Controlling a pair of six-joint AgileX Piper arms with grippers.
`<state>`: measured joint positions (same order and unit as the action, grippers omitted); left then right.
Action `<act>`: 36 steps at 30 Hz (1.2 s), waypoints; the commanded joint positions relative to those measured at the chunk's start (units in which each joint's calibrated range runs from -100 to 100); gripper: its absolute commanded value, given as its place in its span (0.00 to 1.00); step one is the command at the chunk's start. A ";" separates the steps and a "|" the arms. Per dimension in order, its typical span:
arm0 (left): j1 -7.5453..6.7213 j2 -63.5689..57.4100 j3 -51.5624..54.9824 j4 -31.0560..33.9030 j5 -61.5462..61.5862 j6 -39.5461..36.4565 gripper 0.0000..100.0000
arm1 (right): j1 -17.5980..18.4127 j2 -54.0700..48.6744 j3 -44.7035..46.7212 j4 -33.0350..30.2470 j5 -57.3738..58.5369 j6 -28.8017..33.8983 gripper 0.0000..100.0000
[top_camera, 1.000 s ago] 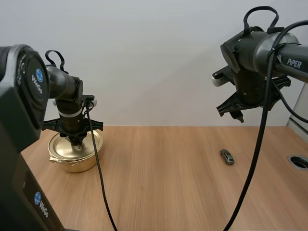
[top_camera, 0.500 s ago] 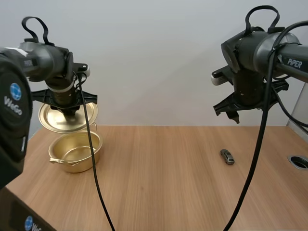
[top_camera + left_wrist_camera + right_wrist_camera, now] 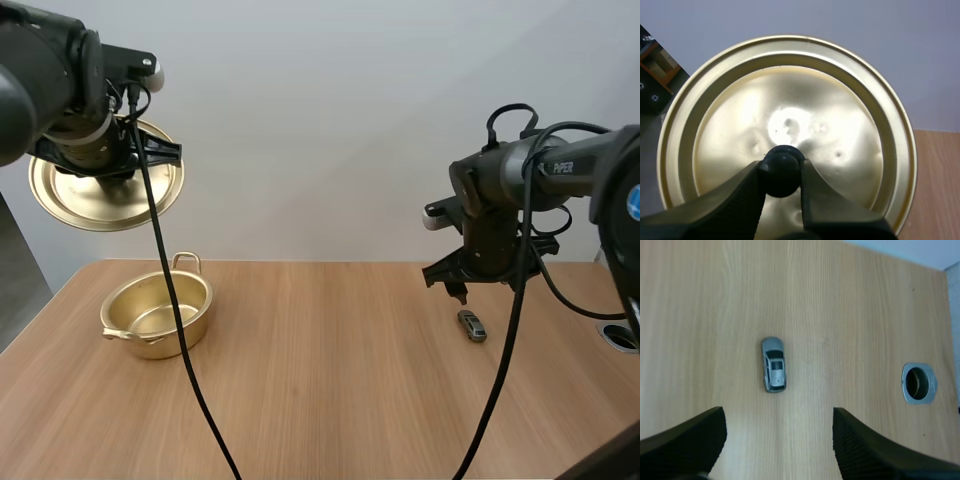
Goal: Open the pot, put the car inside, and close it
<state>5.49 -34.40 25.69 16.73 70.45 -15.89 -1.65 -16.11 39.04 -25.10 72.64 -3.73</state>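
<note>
High view: the left gripper (image 3: pixel 98 165) hangs high over the left end of the table (image 3: pixel 330 400). It carries the gold lid (image 3: pixel 105 200), which is tilted so that its disc reads as a broad oval. Directly below, and well apart from the lid, the gold pot (image 3: pixel 157 318) stands uncovered on the wood, with one loop handle at its far side and one at its near side.

Left wrist view: the two fingers (image 3: pixel 735 200) of this gripper are closed on the round black knob (image 3: pixel 781 169) at the lid's centre, one finger on each side of it. The lid's ringed upper face spreads out around the knob.

High view, right part of the table: the small silver-grey car (image 3: pixel 472 325) rests on its wheels, well apart from the pot. Its long axis runs at a slant, the far end turned slightly toward the pot's side. The right gripper (image 3: pixel 462 290) hovers above the wood just beside the car's far end, not touching it.

Right wrist view: the right gripper's fingers (image 3: pixel 685 445) stand wide apart with nothing between them. The car lies on the table beyond them, about in line with the gap. Its long axis follows the wood grain and runs straight away from the fingers, crosswise to the line joining them. Which end is the nose cannot be told. A metal-rimmed round hole (image 3: pixel 919 383) in the table lies off to one side of the car.
</note>
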 commanded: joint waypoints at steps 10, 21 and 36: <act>-0.02 -7.07 0.00 -0.08 3.72 0.01 0.00 | -3.18 7.15 0.00 -0.01 -13.70 -0.02 1.00; -0.02 -7.07 0.00 -0.17 8.93 0.01 0.00 | -3.18 12.09 -0.13 4.71 -19.24 -1.52 1.00; -0.02 -7.07 0.00 -0.17 13.20 0.01 0.00 | -3.18 19.48 -0.25 4.49 -28.01 -1.84 1.00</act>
<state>5.49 -41.49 25.69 16.62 83.36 -15.89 -4.85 3.06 38.92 -20.57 44.93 -5.62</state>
